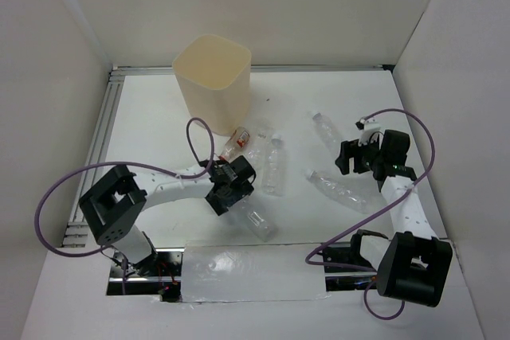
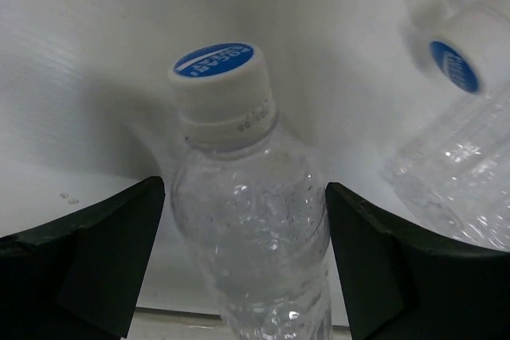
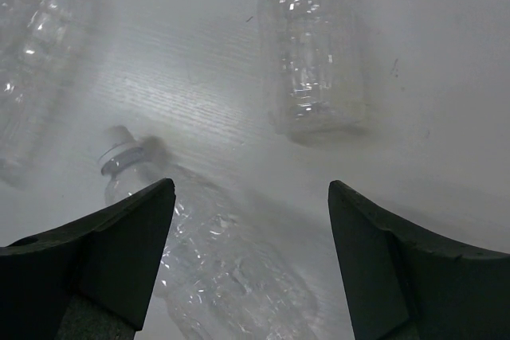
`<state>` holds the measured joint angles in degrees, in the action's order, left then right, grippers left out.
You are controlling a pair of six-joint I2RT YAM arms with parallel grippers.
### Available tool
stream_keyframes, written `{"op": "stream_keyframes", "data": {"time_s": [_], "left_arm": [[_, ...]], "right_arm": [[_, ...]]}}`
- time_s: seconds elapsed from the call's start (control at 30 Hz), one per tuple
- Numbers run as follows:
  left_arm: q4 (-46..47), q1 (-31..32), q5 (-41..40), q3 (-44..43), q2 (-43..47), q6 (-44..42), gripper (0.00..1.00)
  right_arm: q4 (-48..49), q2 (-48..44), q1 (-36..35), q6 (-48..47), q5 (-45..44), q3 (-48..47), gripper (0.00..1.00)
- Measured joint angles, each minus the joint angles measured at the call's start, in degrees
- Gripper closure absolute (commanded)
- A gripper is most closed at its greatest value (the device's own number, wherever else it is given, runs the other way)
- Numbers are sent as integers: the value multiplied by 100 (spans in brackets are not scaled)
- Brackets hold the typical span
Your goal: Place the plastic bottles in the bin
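Observation:
The cream bin (image 1: 211,77) stands at the back, left of centre. Several clear plastic bottles (image 1: 256,222) lie on the white table: a red-capped one (image 1: 236,142) by the bin, others in the middle (image 1: 275,166), near my left gripper, and on the right (image 1: 325,129) (image 1: 343,190). My left gripper (image 1: 233,183) is open, its jaws on either side of a white-capped bottle (image 2: 251,228), close to its sides. My right gripper (image 1: 349,157) is open and empty, held over a lying bottle (image 3: 215,276).
A second white cap (image 2: 454,53) and a bottle body (image 2: 454,173) lie right of the left jaws. Another bottle's base (image 3: 319,61) lies ahead of the right jaws. White walls enclose the table; a metal rail (image 1: 102,129) runs along its left edge.

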<state>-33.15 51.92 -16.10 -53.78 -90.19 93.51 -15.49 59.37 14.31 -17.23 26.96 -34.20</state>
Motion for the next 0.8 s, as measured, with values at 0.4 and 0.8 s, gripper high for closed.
{"op": "stream_keyframes", "data": {"time_s": [0.4,0.8], "left_arm": [[-216,483,-83,-186,332,-713,91],[66,625,-1408,-3338,1613,-3862,95]], "right_arm": [[-1744,74,4,-2747,1698,-391,47],[-3202,74,11,-4795,2092,-629,13]]}}
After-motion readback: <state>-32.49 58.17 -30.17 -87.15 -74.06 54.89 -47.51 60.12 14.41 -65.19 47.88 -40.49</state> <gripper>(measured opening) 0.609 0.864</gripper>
